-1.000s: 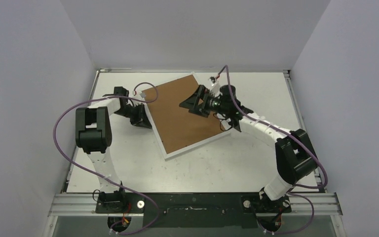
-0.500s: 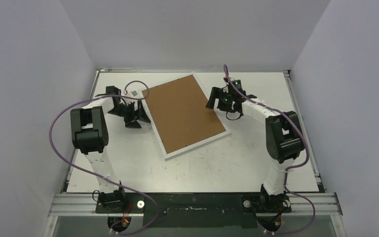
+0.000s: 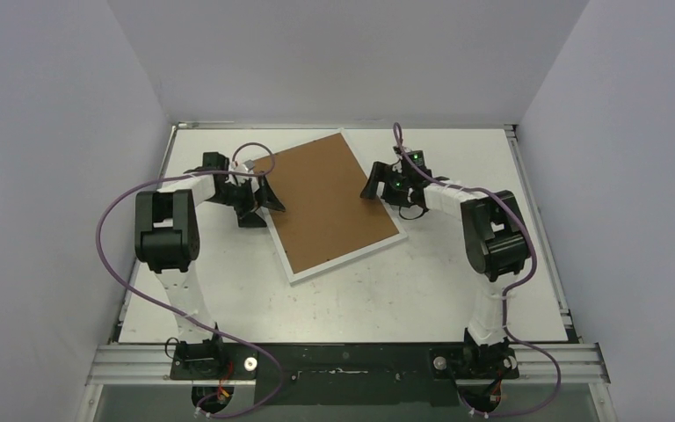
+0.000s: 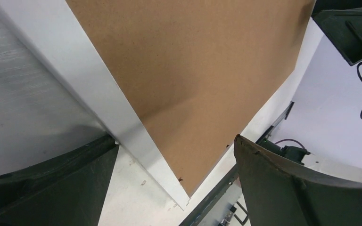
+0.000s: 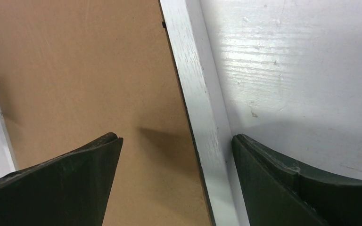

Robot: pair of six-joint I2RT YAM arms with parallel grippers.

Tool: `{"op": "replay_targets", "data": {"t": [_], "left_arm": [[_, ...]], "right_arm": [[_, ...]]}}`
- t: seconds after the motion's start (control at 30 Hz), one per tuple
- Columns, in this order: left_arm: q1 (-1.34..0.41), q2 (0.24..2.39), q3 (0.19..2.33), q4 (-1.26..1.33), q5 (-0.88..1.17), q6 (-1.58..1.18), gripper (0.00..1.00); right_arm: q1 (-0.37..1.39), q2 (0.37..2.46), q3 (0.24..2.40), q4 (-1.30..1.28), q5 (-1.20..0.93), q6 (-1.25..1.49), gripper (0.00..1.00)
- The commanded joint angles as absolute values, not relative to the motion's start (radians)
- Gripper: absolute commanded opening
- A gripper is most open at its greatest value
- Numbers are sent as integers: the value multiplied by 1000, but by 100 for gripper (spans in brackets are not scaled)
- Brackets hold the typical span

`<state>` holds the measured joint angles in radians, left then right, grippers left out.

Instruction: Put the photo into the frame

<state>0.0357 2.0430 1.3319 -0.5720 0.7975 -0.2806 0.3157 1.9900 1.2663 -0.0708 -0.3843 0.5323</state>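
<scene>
From above, you have the large white rectangular picture frame (image 3: 346, 256) lying flat and face down on the pale tabletop (image 3: 404, 294), toward the far middle. Its brown backing board (image 3: 330, 202) faces up. The frame's long axis runs from the far side toward you, slanting to the right as it comes nearer, so one corner points at the back wall. Your left hand (image 3: 268, 198) sits at the left long edge. Your right hand (image 3: 374, 185) sits at the right long edge, a little farther back. The two hands flank the frame from opposite sides.

In the left wrist view, your left hand (image 4: 176, 141) is spread wide. Its dark fingers (image 4: 52, 188) stand on either side of the white rim, and nothing is gripped between them. The rim runs diagonally down to a corner just past the fingertips, with brown board beyond it.

In the right wrist view, your right hand (image 5: 176, 138) is also wide apart and holds nothing. One finger hangs over the brown board and the other over bare tabletop. The white rim runs up the picture between them.
</scene>
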Motion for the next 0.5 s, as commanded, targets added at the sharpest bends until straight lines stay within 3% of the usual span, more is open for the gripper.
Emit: {"op": "replay_targets", "data": {"t": [0.0, 0.27, 0.47], "left_arm": [[7, 2109, 1325, -480, 621, -268, 94], [10, 2069, 1344, -502, 652, -256, 78], [8, 1962, 1410, -508, 710, -270, 73]], "right_arm": [[384, 1934, 1193, 80, -466, 614, 90], [443, 1850, 984, 273, -536, 763, 90], [490, 1823, 926, 369, -560, 843, 90]]}}
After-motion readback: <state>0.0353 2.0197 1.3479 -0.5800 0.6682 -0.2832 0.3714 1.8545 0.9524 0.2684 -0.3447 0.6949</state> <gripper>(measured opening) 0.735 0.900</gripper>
